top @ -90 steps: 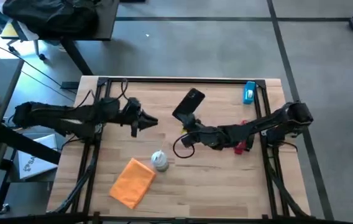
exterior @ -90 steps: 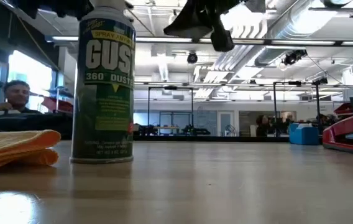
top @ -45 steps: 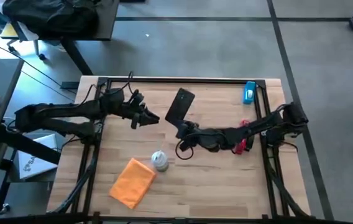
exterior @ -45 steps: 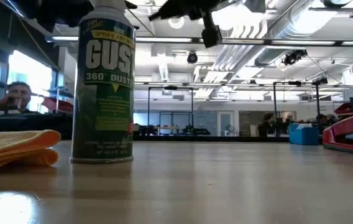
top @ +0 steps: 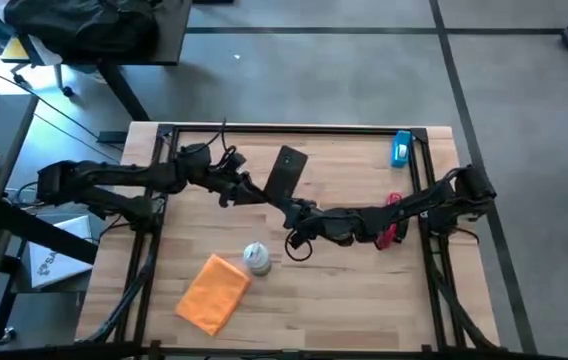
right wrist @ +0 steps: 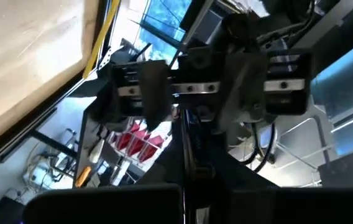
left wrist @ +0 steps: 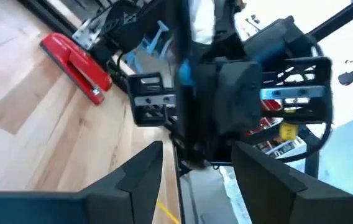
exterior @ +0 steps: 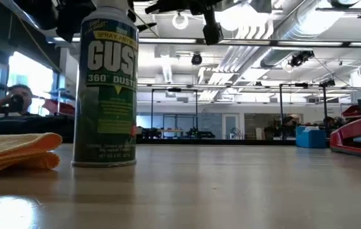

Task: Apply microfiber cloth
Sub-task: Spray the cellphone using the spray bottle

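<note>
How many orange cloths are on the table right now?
1. The orange cloth lies folded on the table's near-left part, beside the spray can. No gripper touches it.

Light wooden table (top: 344,290) bearing folded microfiber cloth (top: 212,292), upright duster can (top: 255,258), red stapler (top: 388,232), small blue item (top: 401,149).

The left gripper (left wrist: 195,180) shows its two dark fingers (left wrist: 136,177) spread apart, with a clear gap between them. Just past them, the other arm's gripper (left wrist: 226,106) fills the middle, a dark blurred block holding the edge of a thin dark phone (left wrist: 179,81). Below lies the light wooden tabletop (left wrist: 33,143). A red stapler (left wrist: 77,65) rests on it, near a black frame.
</note>
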`<action>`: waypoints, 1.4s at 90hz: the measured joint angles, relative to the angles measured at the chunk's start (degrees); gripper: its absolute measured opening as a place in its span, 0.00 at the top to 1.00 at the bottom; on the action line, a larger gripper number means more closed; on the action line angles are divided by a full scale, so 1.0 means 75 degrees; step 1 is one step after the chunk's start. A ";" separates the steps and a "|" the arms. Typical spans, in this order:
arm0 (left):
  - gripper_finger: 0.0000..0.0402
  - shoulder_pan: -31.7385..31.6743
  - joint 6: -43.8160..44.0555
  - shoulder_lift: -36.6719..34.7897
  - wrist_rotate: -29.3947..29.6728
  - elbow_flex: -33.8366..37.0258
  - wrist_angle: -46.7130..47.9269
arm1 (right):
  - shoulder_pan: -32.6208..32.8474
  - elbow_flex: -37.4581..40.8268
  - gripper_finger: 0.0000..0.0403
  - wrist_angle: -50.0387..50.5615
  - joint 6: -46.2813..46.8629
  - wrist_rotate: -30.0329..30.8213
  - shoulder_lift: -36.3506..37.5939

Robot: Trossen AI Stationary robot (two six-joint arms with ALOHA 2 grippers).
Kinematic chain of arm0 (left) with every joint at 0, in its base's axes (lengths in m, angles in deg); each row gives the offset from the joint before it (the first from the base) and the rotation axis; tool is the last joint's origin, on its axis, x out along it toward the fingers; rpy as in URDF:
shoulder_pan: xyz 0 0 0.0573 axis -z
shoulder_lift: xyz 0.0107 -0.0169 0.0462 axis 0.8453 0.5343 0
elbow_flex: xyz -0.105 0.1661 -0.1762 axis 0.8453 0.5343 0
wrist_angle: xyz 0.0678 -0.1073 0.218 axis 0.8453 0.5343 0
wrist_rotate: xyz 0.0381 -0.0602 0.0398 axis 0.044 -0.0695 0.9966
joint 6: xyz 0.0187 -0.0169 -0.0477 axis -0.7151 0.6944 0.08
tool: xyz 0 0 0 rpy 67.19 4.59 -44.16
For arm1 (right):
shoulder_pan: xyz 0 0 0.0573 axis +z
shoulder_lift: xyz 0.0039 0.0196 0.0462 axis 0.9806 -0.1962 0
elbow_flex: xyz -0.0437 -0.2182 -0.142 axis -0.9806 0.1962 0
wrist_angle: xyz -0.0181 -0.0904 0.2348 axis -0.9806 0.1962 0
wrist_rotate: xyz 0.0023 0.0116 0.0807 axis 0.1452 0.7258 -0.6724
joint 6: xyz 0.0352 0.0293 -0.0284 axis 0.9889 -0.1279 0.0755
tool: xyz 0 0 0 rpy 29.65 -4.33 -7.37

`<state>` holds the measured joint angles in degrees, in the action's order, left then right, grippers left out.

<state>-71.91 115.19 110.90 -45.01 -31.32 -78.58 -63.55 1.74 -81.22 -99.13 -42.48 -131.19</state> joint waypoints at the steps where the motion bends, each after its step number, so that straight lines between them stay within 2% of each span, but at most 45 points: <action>1: 0.57 0.0000 0.0015 0.0031 -0.0009 0.0000 -0.0033 | 0.0000 0.0000 1.00 0.0004 -0.0002 -0.0002 0.0000; 22: 0.57 0.0069 0.0115 0.0467 -0.0471 0.0001 -0.1310 | -0.0006 0.0002 1.00 0.0021 0.0000 -0.0024 0.0000; 61: 0.58 0.0066 0.0189 0.0448 -0.0748 0.0001 -0.1361 | 0.0021 0.0003 1.00 0.0024 -0.0055 -0.0023 0.0000; 109: 0.92 0.0063 -0.0047 0.0451 -0.0875 0.0004 -0.1309 | 0.0111 0.0000 1.00 0.0002 -0.0138 -0.0023 0.0006; 126: 0.95 0.0063 -0.0040 0.0454 -0.0847 0.0010 -0.1261 | 0.0105 0.0000 0.90 0.0177 -0.0170 -0.0023 0.0009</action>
<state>-71.44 114.89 114.30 -51.36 -31.25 -88.03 -62.76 1.74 -79.89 -100.41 -42.65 -131.12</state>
